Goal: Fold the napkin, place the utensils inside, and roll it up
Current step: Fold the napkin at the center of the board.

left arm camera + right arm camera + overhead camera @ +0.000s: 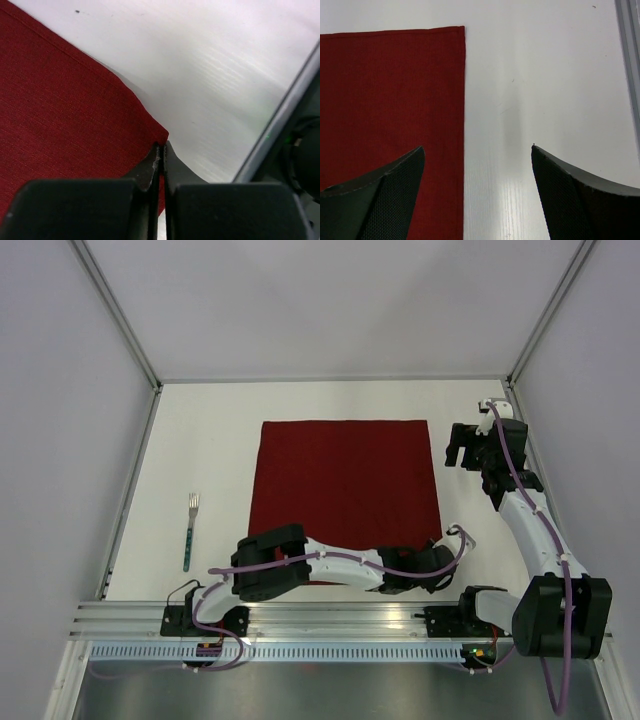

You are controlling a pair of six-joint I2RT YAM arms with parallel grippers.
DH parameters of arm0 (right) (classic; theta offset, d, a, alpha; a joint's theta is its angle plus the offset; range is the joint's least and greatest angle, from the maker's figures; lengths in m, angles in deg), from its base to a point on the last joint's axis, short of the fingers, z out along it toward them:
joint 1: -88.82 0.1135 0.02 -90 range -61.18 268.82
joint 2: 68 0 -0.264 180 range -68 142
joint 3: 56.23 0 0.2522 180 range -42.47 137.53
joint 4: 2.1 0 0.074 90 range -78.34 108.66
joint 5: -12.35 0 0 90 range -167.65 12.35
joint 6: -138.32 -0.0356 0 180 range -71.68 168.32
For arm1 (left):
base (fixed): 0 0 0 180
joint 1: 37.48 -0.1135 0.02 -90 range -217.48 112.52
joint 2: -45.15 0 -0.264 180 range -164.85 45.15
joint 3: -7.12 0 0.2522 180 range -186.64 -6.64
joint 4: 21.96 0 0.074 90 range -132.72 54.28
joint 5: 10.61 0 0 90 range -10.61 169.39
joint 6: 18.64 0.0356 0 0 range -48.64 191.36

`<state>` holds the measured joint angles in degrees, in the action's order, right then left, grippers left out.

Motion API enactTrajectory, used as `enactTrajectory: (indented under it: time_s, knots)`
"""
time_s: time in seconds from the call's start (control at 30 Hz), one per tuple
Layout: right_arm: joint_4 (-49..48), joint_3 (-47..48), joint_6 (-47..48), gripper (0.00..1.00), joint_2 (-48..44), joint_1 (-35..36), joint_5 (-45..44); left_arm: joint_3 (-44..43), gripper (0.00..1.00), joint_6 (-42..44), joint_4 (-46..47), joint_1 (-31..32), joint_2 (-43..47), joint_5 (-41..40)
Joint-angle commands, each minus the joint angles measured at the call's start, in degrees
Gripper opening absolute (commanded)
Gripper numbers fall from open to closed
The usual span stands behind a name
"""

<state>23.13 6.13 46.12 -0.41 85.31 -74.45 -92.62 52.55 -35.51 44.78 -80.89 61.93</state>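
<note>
Jaws of the left gripper (161, 151) are pressed together on the near right corner of the napkin (345, 490); in the left wrist view you see a strip of red cloth caught between the two black fingers (145, 172); the hem next to the clamped corner stands slightly off the table (205, 440) and casts a thin shadow on the white surface. From above, note that the left arm (330, 565) lies low across the near edge of the cloth, reaching from its base on the left to that corner on the right.

Jaws of the right gripper (476, 147) stand wide apart and hold nothing; in the right wrist view one finger sits over the red cloth and the other over bare table, with the right hem of the napkin running between them; the far right corner of the cloth lies just beyond the fingertips. From above, the right gripper sits just beside that far right corner.

Observe that the napkin lies spread out flat in the middle of the table, unfolded. The fork (190, 530) lies on the table to the left of the cloth, well apart from it; its tines point to the far side and its dark handle to the near edge; neither gripper touches it.
</note>
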Motion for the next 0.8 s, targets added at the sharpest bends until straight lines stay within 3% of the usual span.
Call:
enactTrajectory:
  time_s: [0.0,0.43,0.77]
  knots:
    - [0.4,2.6,-0.4,0.92,0.5,-0.3,0.2,0.0,0.02,-2.3,3.6,0.7,4.7,4.2]
    - [0.7,2.7,-0.4,0.92,0.5,-0.4,0.5,9.3,0.02,-10.5,4.3,-8.7,14.6,8.2]
    - [0.7,2.8,-0.4,0.91,0.5,-0.6,1.2,19.3,0.02,-14.7,3.6,-26.0,23.7,16.0]
